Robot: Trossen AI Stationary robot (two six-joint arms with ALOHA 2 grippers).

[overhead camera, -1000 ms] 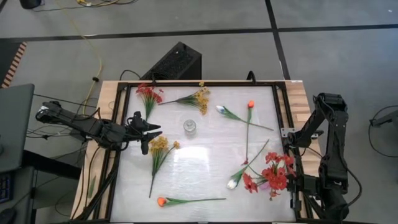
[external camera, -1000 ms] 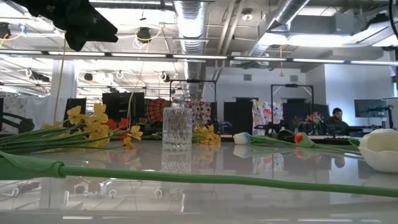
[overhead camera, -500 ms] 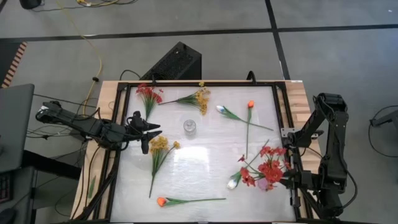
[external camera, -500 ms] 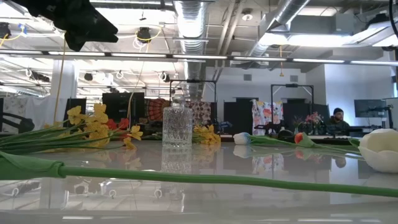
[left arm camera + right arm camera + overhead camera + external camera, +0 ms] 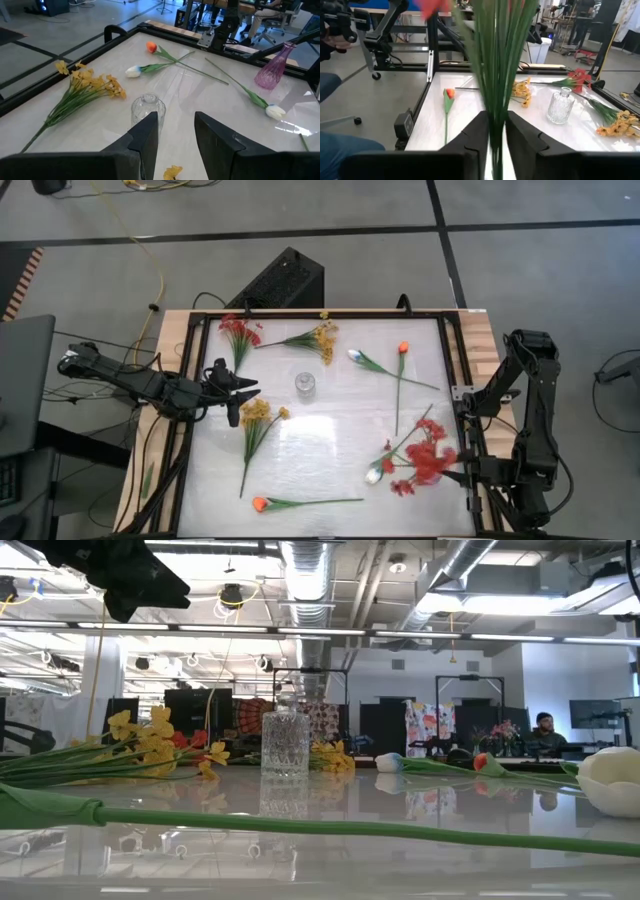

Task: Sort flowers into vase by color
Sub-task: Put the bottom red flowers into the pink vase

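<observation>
The bundled green stems of a red blossom spray [image 5: 496, 75] are between the opening fingers of the right hand [image 5: 494, 131] at the near right edge of the surface [image 5: 330, 420]. The grip is taken low on the stems, presumably so that the blossoms [image 5: 425, 458] stay free and the cut ends can be steered into a vase. A pink vase [image 5: 272, 68] is seen in the left wrist view near that same side, though the red blossoms lie over that spot from above.

The left hand [image 5: 175, 131] is held slightly parted and empty over the left edge, facing the clear glass vase [image 5: 305, 383] at mid-surface, probably waiting.

The remaining flowers lie mostly apart from one another: a second red spray [image 5: 238, 333], two yellow sprays [image 5: 318, 338] [image 5: 257, 416], two orange tulip buds [image 5: 403, 348] [image 5: 261, 504] and two white tulip buds [image 5: 354, 355] [image 5: 373, 476]. None has yet been placed in the glass vase.
</observation>
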